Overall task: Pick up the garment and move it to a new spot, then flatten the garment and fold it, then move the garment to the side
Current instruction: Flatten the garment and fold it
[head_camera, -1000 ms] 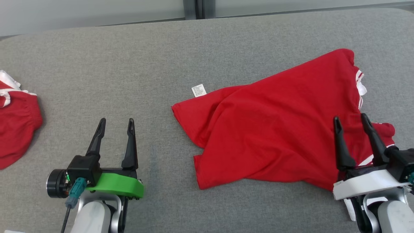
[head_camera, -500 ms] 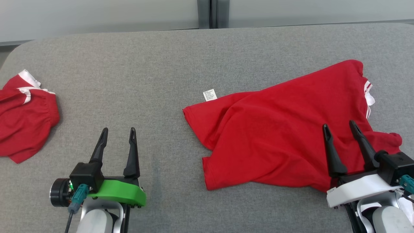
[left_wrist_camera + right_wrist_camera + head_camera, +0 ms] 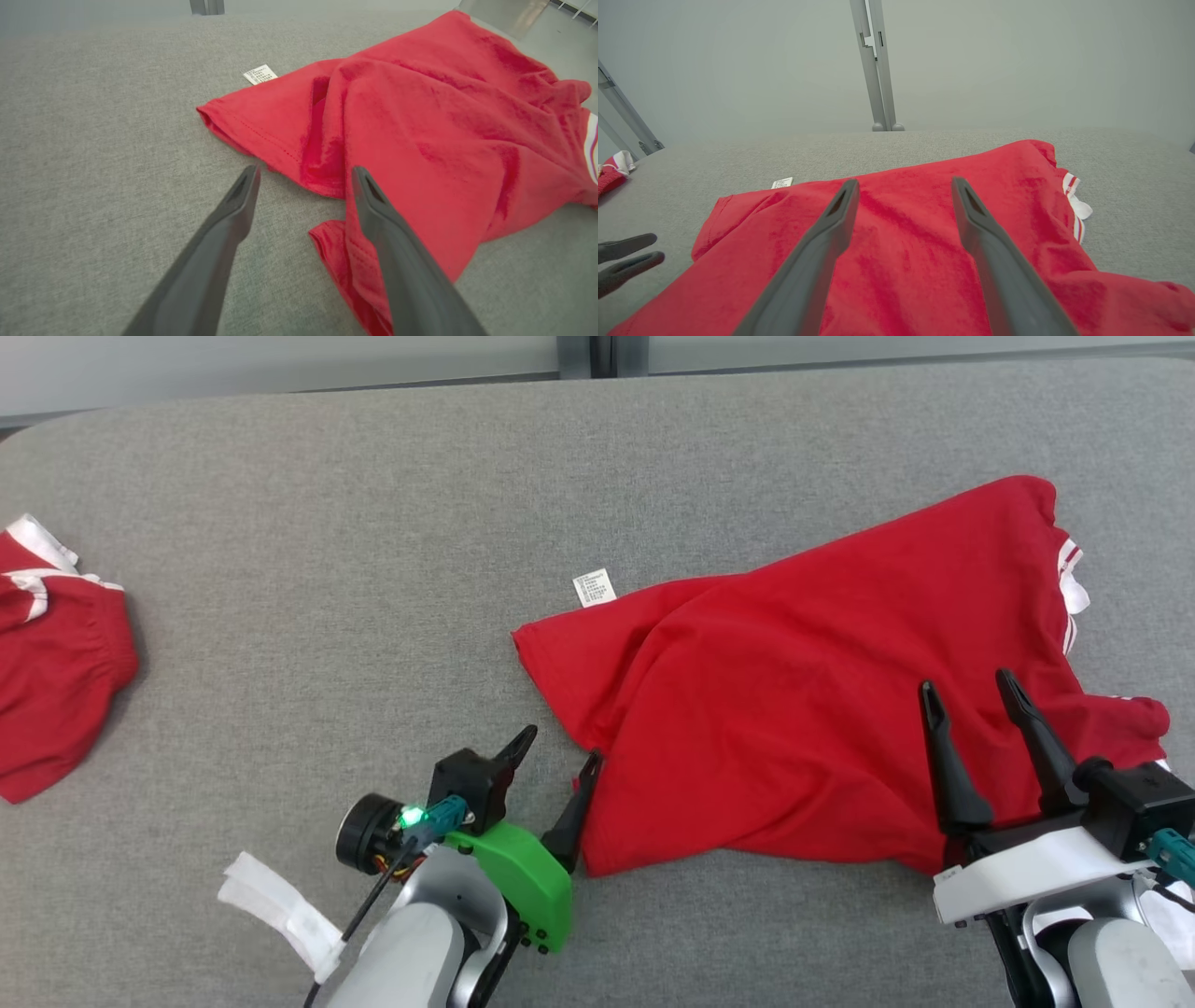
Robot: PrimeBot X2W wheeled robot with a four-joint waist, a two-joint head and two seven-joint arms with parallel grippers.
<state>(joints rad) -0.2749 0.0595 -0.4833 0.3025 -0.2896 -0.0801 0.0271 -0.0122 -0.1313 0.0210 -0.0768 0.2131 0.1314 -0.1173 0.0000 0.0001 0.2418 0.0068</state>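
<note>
Left gripper [image 3: 560, 749] has swung in from the bare cloth to the near hem of the shirt [image 3: 803, 709], fingers spread, one tip right at the red edge, gripping nothing. Right gripper [image 3: 966, 684] stays over the shirt's near right part, spread and empty too. Open grey table [image 3: 327, 569] runs from nine to twelve o'clock. The shirt lies rumpled toward three, and another red garment [image 3: 56, 691] sits far out at nine.

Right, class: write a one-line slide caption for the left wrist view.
Open left gripper poised at the hem of a crumpled red garment on a grey surface, white label showing.
</note>
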